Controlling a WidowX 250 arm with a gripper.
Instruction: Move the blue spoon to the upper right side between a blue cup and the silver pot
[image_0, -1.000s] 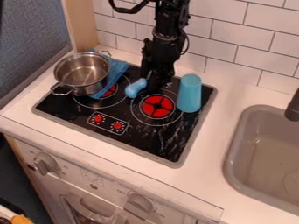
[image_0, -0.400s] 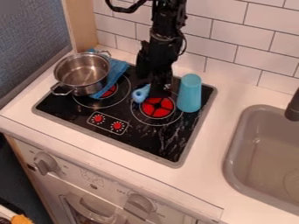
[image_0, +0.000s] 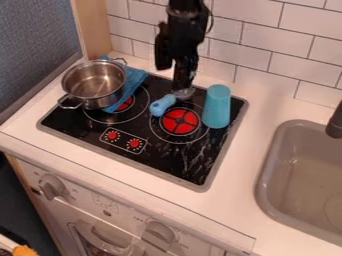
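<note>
camera view, blue spoon (image_0: 162, 105) just below pincer (image_0: 182, 87), cannot tell if apart or together

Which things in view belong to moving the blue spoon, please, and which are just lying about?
For the job:
- blue spoon
- blue cup
- silver pot

Just there:
- blue cloth beside the pot
- orange item, lower left corner
- sink

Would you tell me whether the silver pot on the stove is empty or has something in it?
It looks empty: the silver pot has no lid, and its visible floor and inner wall are bare metal.
</note>
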